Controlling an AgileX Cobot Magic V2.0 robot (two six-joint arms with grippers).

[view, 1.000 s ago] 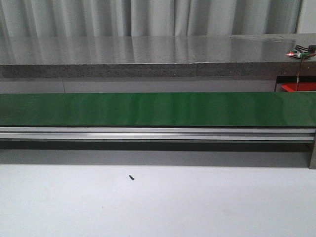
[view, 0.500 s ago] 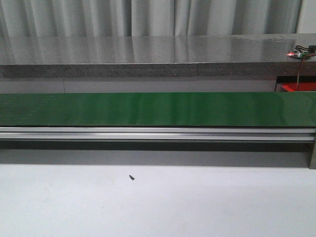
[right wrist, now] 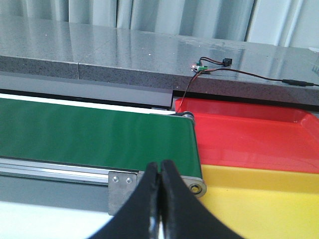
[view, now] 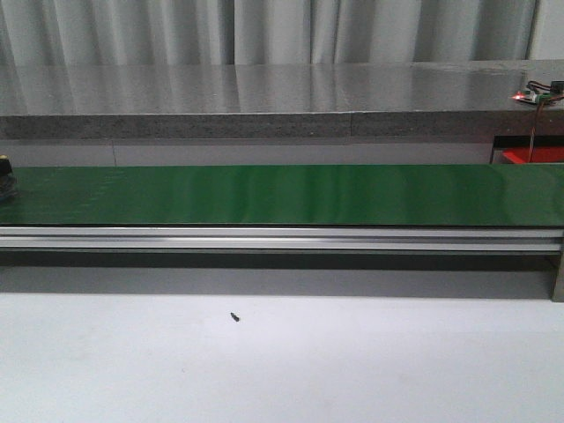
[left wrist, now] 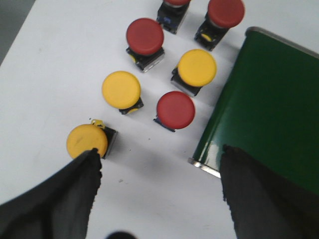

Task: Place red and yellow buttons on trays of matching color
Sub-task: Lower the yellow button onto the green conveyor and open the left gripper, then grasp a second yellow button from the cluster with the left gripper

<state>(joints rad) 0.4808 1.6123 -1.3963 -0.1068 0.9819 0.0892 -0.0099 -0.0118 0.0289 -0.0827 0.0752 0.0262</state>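
Note:
Several red and yellow buttons stand on the white table in the left wrist view, beside the end of the green belt [left wrist: 269,99]. Among them are a red button [left wrist: 175,109], another red button [left wrist: 144,36], a yellow button [left wrist: 197,67] and a yellow button [left wrist: 87,141] by one finger. My left gripper [left wrist: 159,152] hangs open above bare table, holding nothing. My right gripper [right wrist: 160,165] is shut and empty, near the belt's other end [right wrist: 99,134]. There lie the red tray [right wrist: 249,134] and the yellow tray [right wrist: 259,199]. A small dark object with a yellowish top [view: 5,176] sits at the belt's far left edge.
The green conveyor belt [view: 282,194] with its aluminium rail [view: 282,238] crosses the front view. A grey stone counter [view: 264,97] runs behind it, with a small circuit board and wire [view: 538,95]. A tiny dark speck [view: 235,316] lies on the white table.
A small dark object has come into view at the far left edge of the belt in the front view. My left gripper has also moved.

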